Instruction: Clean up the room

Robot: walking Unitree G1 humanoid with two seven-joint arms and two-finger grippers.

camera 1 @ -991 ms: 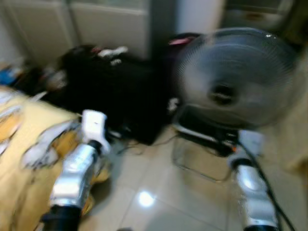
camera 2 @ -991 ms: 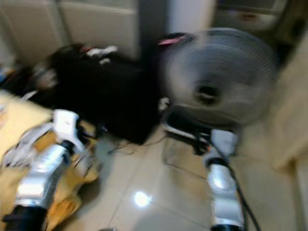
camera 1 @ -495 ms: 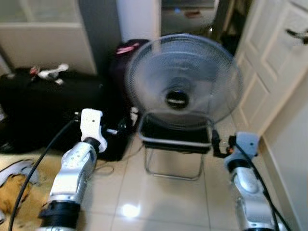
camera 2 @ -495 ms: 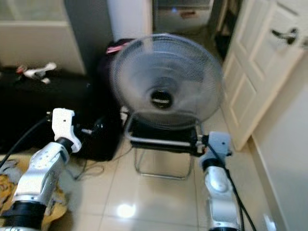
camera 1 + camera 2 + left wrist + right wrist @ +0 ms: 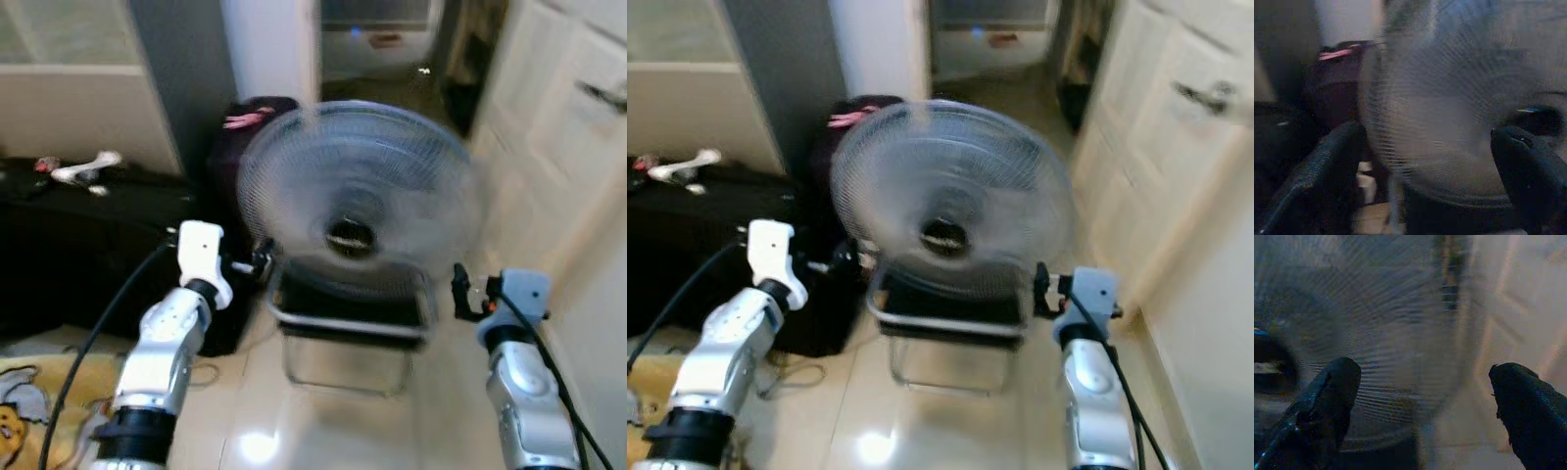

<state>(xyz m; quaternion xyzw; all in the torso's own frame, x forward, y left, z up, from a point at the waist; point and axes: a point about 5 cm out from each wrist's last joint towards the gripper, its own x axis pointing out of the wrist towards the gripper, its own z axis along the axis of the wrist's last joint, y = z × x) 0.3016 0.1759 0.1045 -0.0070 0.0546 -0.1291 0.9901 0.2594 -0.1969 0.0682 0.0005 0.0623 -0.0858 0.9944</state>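
A big round fan (image 5: 358,211) stood on the shiny floor (image 5: 323,421) in front of the robot, a bit blurry. Under its round cage sat a dark box-like base (image 5: 348,308) on a bent metal frame (image 5: 343,357); I could not tell if anything was inside it. The left gripper (image 5: 1425,161) was held up near the fan's left side, with its two black fingers (image 5: 1317,171) spread wide apart and holding nothing. The right gripper (image 5: 1425,396) was held up near the fan's right side, and its fingers (image 5: 1327,396) were spread wide too, with nothing between them. A long black case (image 5: 88,245) lay on the left with a small white thing (image 5: 83,168) on top. A dark bag (image 5: 240,132) with a pink bit stood behind the fan. A white door (image 5: 558,147) was on the right. A yellow cloth (image 5: 39,401) lay low on the left.
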